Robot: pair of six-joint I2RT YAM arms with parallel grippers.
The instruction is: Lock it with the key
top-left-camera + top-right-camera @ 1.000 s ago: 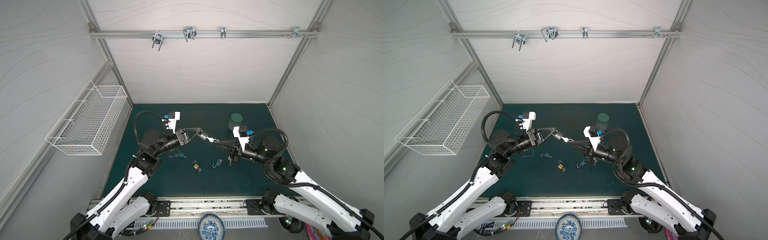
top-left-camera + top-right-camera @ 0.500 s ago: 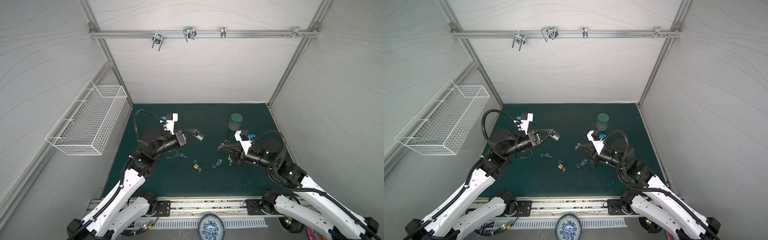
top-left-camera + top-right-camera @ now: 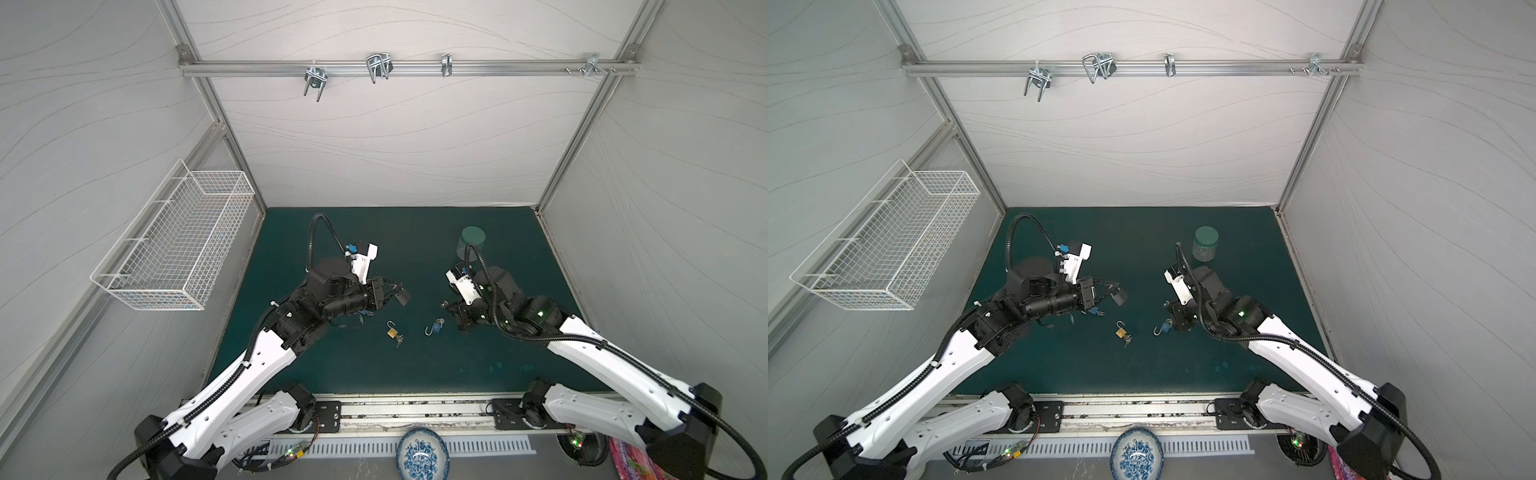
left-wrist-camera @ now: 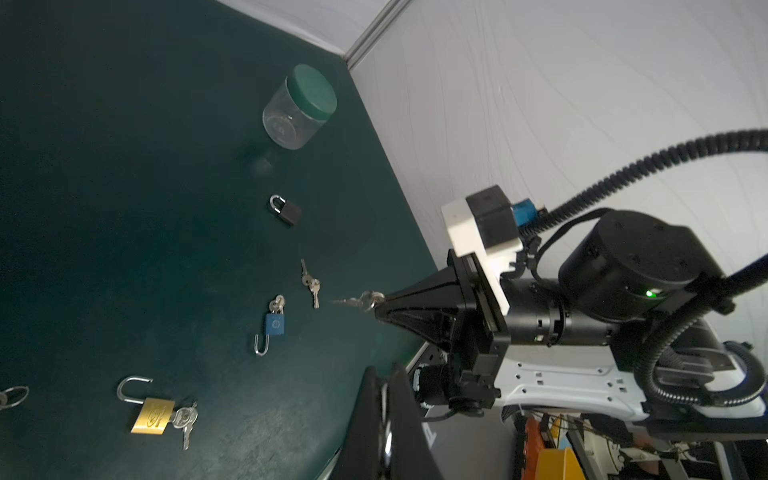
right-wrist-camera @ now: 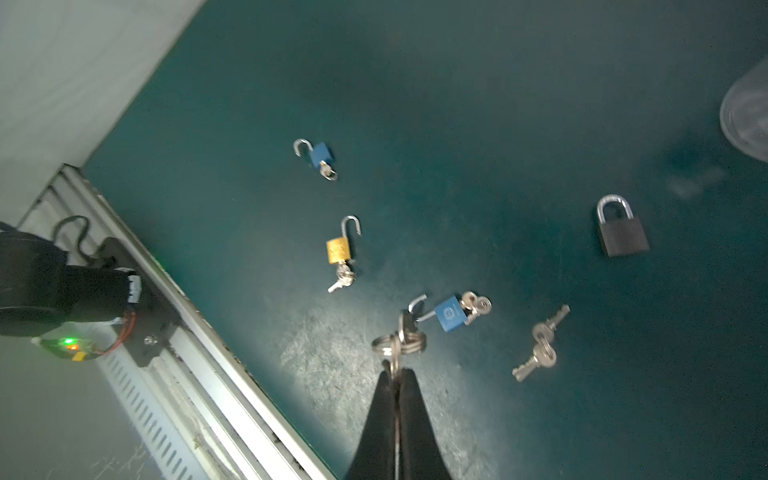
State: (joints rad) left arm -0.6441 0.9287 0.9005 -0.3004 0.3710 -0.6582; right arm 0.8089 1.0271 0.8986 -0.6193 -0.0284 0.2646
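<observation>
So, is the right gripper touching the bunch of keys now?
Touching. In the right wrist view the right gripper is shut on the bunch of keys, one key pinched between its fingertips; the left wrist view agrees.

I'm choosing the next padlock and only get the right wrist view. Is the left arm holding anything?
Observer: Yes, a padlock. In the left wrist view the left gripper has its fingers shut with its shackle between them. Another padlock, a black one, sits apart from them, down on the mat.
Operator: And the blurred clear thing at the edge of my picture?
Observer: In both top views it is a jar standing upright toward the back of the mat, with its green lid on.
</observation>
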